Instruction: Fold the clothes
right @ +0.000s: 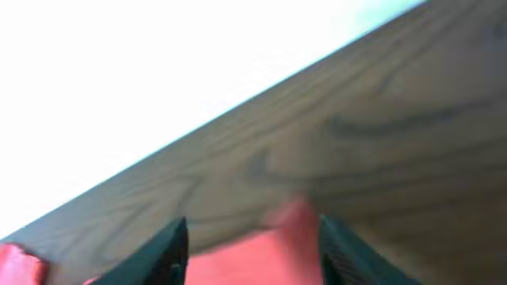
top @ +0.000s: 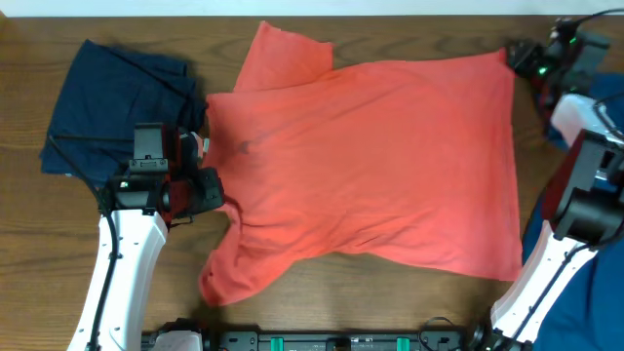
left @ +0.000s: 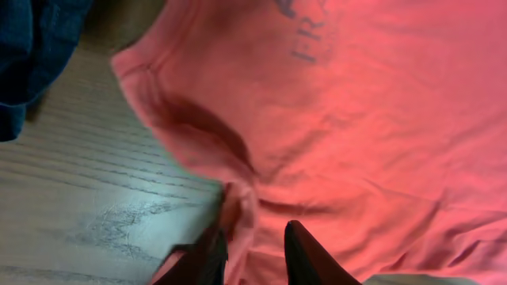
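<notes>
The coral-red T-shirt [top: 380,166] lies spread over the middle of the table, its print showing faintly through the cloth [left: 310,32]. A dark navy garment [top: 112,107] lies bunched at the far left. My left gripper [top: 202,146] is at the shirt's left edge; in its wrist view the gripper [left: 257,257] is part open over a bunched ridge of coral fabric, with creases running out from the ridge. My right gripper [top: 515,57] is at the shirt's far right corner. In its wrist view the gripper [right: 253,245] is open, and the blurred corner of the shirt [right: 277,237] lies between the spread fingers.
Brighter blue cloth [top: 590,292] shows at the near right edge, beside the right arm's base. The table's far edge [right: 238,111] runs just beyond the right gripper. Bare wood [left: 95,198] lies left of the left gripper.
</notes>
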You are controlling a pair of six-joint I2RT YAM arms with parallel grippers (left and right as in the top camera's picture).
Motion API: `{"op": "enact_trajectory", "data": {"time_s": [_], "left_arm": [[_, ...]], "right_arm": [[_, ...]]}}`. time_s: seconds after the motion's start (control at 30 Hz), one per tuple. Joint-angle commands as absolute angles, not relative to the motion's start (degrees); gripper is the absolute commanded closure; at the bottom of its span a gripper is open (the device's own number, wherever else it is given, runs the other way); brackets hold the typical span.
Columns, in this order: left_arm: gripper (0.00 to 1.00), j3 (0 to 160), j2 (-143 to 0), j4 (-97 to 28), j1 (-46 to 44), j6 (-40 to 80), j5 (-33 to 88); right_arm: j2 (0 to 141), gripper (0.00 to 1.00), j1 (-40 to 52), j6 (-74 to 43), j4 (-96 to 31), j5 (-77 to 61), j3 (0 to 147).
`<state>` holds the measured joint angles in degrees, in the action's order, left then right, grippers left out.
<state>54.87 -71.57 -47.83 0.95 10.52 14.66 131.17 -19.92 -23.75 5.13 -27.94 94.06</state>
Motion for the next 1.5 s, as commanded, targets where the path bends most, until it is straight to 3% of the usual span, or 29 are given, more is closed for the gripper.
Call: {"op": "enact_trajectory", "data": {"time_s": [0.0,0.23,0.57,0.77,0.87,0.97,1.03,1.1,1.2,1.4,1.47], "left_arm": [[0.68,55.64,-71.37,-47.94,0.78,10.11,14.55],[0.64,55.64,-71.37,-49.32,0.89,10.15,11.99],[0.6,53.1,-75.57,-53.17,0.93,12.23,7.03],[0.6,52.31,-79.75,-52.1,0.93,12.32,7.05],[0.62,53.45,-79.61,-50.87,0.93,12.29,7.57],[0.69,55.09,-79.61,-50.28,0.93,11.4,10.92],[0.72,55.44,-79.61,-50.06,0.93,10.44,12.67],[0.73,55.44,-79.61,-50.15,0.93,10.07,13.15],[0.73,55.44,-79.61,-50.37,0.93,9.47,13.56],[0.69,55.44,-79.61,-49.95,0.93,9.43,15.99],[0.64,55.44,-79.61,-49.63,0.93,9.43,16.71]], "right_arm": [[130.15,0.48,-20.86,-22.02,-0.32,-32.21,96.23],[120.77,0.44,-21.37,-13.08,-19.16,-32.45,96.68],[101.75,0.36,-19.92,-9.1,-49.76,-31.64,96.68],[101.06,0.43,-17.8,-9.17,-65.49,-21.67,94.94],[101.69,0.46,-16.78,-10.26,-66.08,-15.05,90.41],[102.41,0.67,-16.64,-14.41,-60.71,-8.32,83.44],[103.11,0.7,-16.84,-15.64,-55.27,-6.79,79.2],[104.01,0.65,-17.15,-15.59,-49.23,-5.78,75.92],[105.27,0.67,-17.61,-13.89,-41.69,-5.15,73.19],[108.49,0.6,-17.54,-11.7,-33.12,-4.99,70.28],[110.32,0.5,-17.45,-11.73,-33.1,-5.39,70.06]]}}
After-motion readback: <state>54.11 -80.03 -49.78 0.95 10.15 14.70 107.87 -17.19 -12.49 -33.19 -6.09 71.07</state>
